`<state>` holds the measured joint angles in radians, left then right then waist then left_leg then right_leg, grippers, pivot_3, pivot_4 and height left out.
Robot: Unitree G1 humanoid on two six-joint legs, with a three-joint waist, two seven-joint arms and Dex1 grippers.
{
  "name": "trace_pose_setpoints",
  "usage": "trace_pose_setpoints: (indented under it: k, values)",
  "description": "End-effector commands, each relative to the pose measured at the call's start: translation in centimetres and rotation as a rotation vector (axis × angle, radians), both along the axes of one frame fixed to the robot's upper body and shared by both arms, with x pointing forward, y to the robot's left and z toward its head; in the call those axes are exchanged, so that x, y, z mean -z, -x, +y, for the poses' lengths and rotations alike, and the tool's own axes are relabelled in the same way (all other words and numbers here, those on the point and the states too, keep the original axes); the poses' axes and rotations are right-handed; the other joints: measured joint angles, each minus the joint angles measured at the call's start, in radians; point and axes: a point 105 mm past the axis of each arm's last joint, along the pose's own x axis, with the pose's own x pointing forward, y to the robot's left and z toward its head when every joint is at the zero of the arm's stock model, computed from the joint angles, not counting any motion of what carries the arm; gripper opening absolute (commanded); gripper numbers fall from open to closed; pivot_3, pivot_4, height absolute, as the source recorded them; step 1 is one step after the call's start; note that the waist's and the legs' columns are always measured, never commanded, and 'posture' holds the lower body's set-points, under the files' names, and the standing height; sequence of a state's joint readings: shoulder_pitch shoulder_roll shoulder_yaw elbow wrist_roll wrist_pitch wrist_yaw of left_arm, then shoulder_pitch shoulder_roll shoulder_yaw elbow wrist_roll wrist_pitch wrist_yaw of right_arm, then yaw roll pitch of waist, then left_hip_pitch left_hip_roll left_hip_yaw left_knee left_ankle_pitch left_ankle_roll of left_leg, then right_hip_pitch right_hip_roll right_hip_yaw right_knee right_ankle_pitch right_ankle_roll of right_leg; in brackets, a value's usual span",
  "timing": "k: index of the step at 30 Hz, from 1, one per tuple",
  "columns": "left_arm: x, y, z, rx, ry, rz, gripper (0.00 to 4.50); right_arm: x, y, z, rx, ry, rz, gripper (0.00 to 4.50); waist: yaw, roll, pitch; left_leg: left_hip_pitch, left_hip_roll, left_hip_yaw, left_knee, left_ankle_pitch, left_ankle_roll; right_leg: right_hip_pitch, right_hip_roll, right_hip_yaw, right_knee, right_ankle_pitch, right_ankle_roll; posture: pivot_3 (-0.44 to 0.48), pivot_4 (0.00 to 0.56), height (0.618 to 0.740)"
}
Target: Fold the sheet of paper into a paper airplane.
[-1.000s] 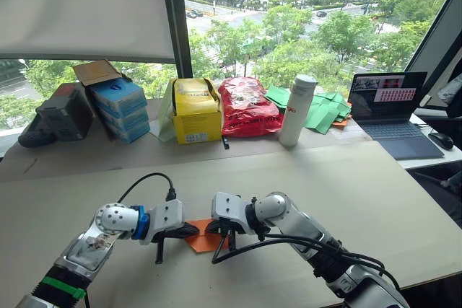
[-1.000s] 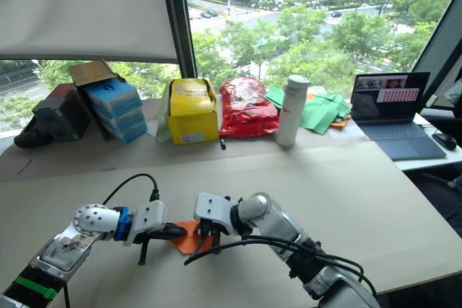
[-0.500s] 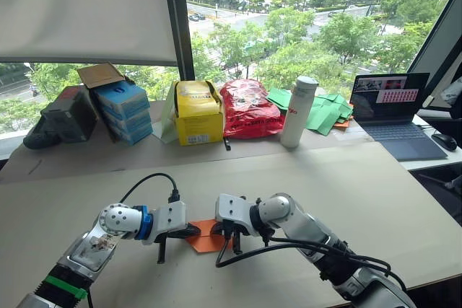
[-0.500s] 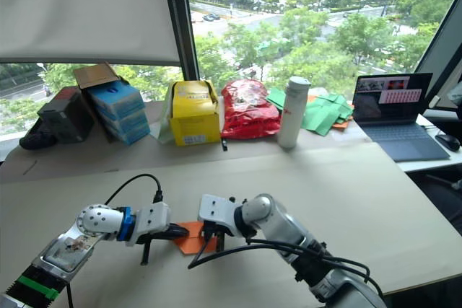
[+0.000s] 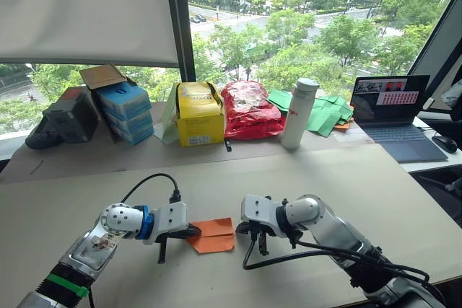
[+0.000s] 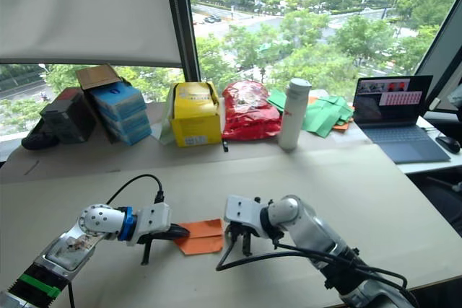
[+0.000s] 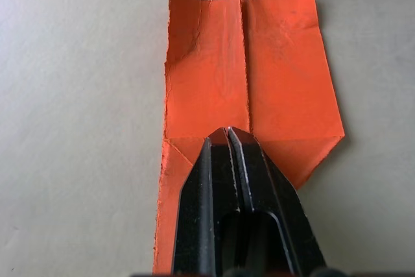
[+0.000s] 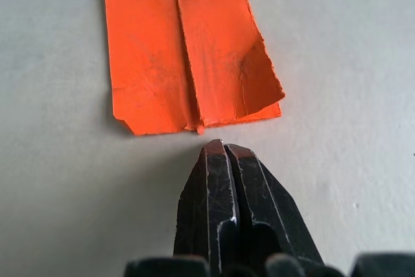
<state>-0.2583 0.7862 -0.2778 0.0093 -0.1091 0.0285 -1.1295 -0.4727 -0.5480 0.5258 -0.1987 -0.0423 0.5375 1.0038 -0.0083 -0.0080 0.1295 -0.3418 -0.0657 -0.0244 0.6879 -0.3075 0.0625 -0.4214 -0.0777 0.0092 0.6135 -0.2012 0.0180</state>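
Now the sheet of paper (image 5: 211, 235), already a creased, partly folded orange piece, lies flat on the table (image 5: 375, 178). On its left end rests the left gripper (image 7: 227, 132), fingers pressed together, pinning it. Just off the paper's right edge sits the right gripper (image 8: 216, 146), fingers together. Keep the paper pinned; sweep firmly along the centre crease.

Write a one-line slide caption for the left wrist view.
Left gripper, fingers shut, presses the folded orange sheet of paper flat on the table.
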Motion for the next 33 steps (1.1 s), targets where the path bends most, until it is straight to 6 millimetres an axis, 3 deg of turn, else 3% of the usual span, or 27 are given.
trace_pose_setpoints:
  k: [1,5,8,17,23,33]
  values:
    - [2.8,0.4,2.1,-0.072,-0.101,0.088,0.00,-2.9,-0.4,0.8,0.018,-0.131,-0.013,0.05,0.000,0.000,0.001,-0.001,0.000,0.000,0.000,0.000,0.000,0.000,0.000,0.000,0.000,0.000,0.000,0.000,0.150,0.740]
    - [2.7,0.4,2.1,-0.070,-0.097,0.084,0.00,-5.3,-0.2,2.0,-0.029,-0.225,-0.057,0.05,-0.004,0.001,0.001,-0.005,0.000,0.000,-0.001,0.000,-0.001,-0.002,0.000,0.001,0.001,0.001,-0.001,0.000,0.150,0.740]
    - [2.7,0.4,2.1,-0.071,-0.095,0.082,0.00,-5.8,0.1,2.5,-0.050,-0.257,-0.051,0.05,-0.003,0.001,0.001,-0.005,0.001,0.000,-0.002,0.000,-0.001,-0.002,0.000,0.000,0.000,0.001,-0.001,0.000,0.150,0.740]
    - [2.3,0.3,2.1,-0.078,-0.083,0.070,0.00,-1.7,-1.5,4.6,0.021,-0.203,-0.084,0.05,-0.004,0.001,0.001,-0.005,0.000,0.000,-0.005,0.001,-0.002,-0.004,0.000,0.001,0.000,0.001,-0.001,0.000,0.150,0.740]
    - [1.4,0.5,1.2,-0.061,-0.025,0.072,0.00,1.9,-0.9,3.5,0.037,-0.073,0.012,0.05,-0.007,0.001,0.001,-0.004,0.000,0.001,-0.007,0.001,-0.002,-0.004,0.001,0.001,-0.001,0.001,-0.002,0.000,0.150,0.740]
    - [1.8,1.2,-0.6,-0.047,0.030,0.118,0.00,2.9,-0.9,3.4,0.057,-0.041,0.024,0.05,-0.005,0.000,0.001,-0.003,0.000,0.001,-0.007,0.001,-0.002,-0.002,0.001,0.001,-0.001,0.001,-0.002,0.000,0.150,0.740]
